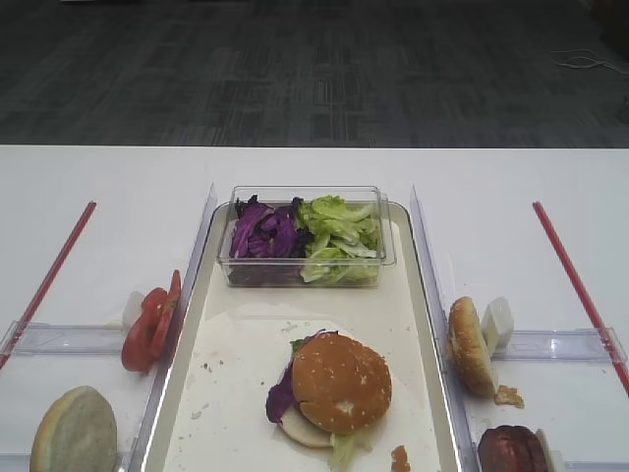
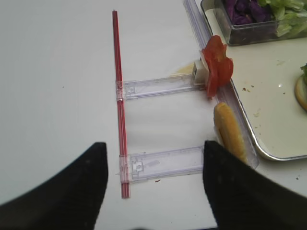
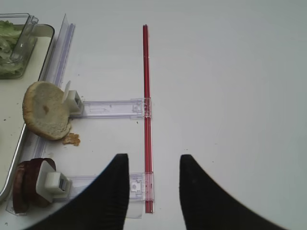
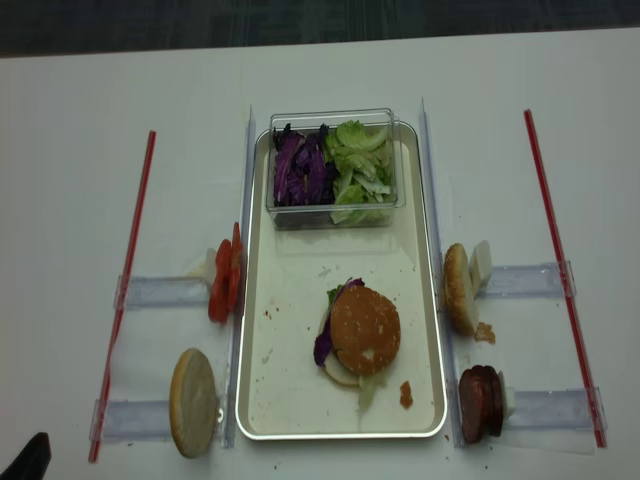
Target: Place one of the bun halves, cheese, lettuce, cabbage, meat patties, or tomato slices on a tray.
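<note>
A sesame bun top (image 1: 341, 382) caps a stack with purple cabbage and lettuce showing under it, on the cream tray (image 1: 211, 393). More cabbage (image 1: 263, 234) and lettuce (image 1: 339, 236) fill a clear box at the tray's far end. Tomato slices (image 2: 218, 67) and a pale bun half (image 2: 230, 132) stand left of the tray. Another bun half (image 3: 45, 110) and the meat patties (image 3: 29, 184) stand right of it. I cannot make out any cheese. My right gripper (image 3: 154, 158) and left gripper (image 2: 154, 143) are both open and empty, over the white table.
Red rods (image 3: 146, 96) (image 2: 118, 86) with clear plastic holder rails (image 3: 110, 108) (image 2: 158, 86) lie on both sides of the tray. Crumbs (image 1: 400, 457) dot the tray floor. The table's far edge meets dark carpet.
</note>
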You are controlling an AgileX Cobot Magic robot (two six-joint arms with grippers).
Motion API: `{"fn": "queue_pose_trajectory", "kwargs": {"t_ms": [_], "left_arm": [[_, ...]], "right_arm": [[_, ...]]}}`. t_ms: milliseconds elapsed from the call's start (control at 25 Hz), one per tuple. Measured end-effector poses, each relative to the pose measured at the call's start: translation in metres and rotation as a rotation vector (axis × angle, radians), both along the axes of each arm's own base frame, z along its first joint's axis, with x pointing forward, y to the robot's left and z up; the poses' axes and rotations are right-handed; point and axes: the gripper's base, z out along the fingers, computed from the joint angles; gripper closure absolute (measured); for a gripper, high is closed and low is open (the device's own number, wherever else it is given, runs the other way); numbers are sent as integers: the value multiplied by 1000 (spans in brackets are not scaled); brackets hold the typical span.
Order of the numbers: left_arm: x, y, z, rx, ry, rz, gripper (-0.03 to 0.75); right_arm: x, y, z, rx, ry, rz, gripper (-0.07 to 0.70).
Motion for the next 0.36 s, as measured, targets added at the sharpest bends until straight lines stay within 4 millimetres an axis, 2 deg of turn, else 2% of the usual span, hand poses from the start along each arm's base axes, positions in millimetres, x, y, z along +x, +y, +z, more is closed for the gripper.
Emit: {"fn": "queue_pose_trajectory", "kwargs": {"t_ms": [360], "left_arm": [[0,0,0,0,0,0,304]], "right_arm": [[0,0,0,0,0,0,345]]}}
